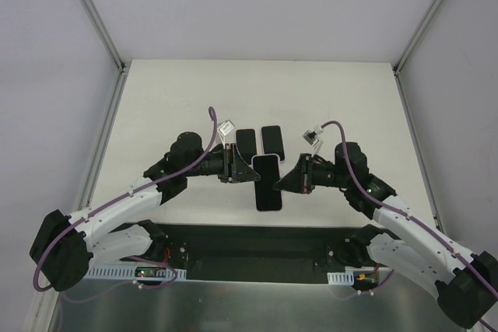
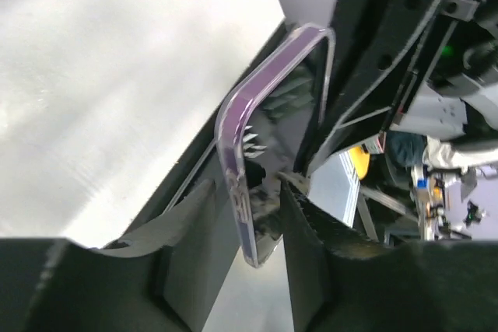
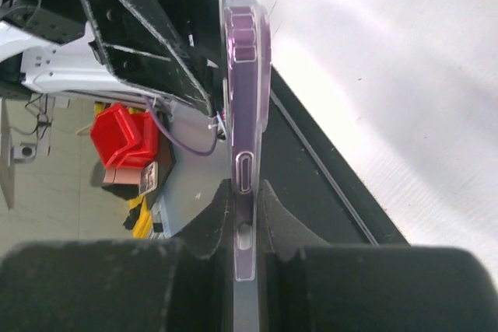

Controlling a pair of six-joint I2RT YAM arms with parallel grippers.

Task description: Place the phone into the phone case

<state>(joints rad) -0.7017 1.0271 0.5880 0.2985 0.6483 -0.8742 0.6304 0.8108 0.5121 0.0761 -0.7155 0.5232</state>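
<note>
Two spare phones (image 1: 245, 141): your top view, just a corner in each wrist view
right gripper (image 3: 245, 192): clamps phone case (image 3: 245, 75)
left gripper (image 2: 247, 188): ajar around it

So the phone case (image 3: 245, 75) looks like clear purple-tinted plastic, smooth and pretty glossy. The right gripper's fingers (image 3: 204, 227) are matt black, kinda rough and grainy at the edges. The table (image 1: 156, 99) is matt white, faintly textured.
</note>
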